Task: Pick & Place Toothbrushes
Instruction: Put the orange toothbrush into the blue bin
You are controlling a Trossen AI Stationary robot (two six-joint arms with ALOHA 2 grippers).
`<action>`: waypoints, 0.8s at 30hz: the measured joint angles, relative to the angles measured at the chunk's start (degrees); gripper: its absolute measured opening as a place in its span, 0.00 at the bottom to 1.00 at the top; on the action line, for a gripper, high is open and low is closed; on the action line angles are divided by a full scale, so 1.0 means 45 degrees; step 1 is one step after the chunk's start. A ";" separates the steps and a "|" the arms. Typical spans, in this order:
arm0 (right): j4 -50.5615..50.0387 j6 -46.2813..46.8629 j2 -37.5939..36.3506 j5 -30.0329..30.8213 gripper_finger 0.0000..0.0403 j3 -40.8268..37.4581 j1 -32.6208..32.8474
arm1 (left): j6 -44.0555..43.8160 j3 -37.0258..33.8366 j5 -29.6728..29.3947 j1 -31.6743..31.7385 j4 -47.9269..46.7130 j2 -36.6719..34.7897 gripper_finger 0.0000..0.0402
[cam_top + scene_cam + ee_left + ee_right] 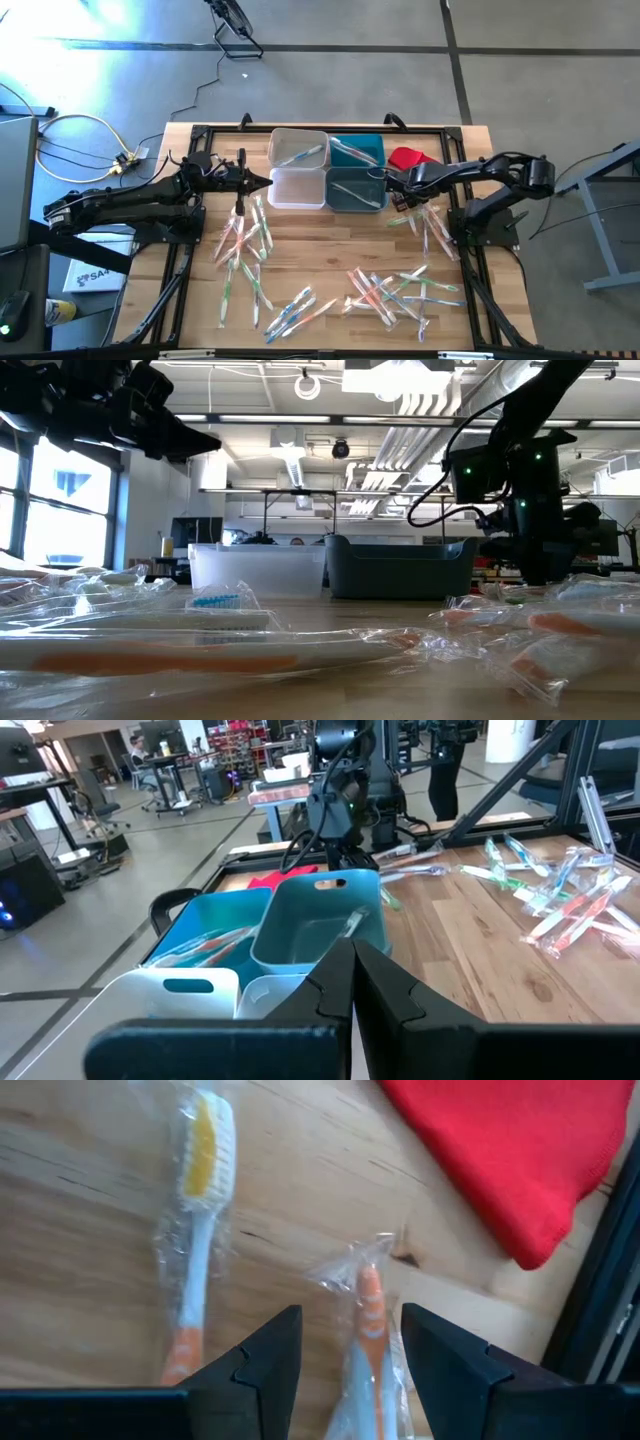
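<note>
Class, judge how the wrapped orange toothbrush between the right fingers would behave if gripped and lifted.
The toothbrush looks thin and probably light. Its clear crinkled wrapper may slip between the open right fingers. Lying flat on the table, it seems unlikely to roll.

Wrapped toothbrushes [380,290] scattered flat across the table, a few in bins

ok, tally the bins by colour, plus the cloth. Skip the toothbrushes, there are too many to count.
white bins: 2
bright blue bin: 1
dark blue-grey bin: 1
red cloth: 1
Total: 5
</note>
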 joint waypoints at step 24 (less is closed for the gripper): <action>-0.0049 0.0144 -0.0010 -0.0004 0.07 0.0000 0.0000 | 0.0000 0.0000 -0.0056 -0.0004 0.0000 -0.0001 0.00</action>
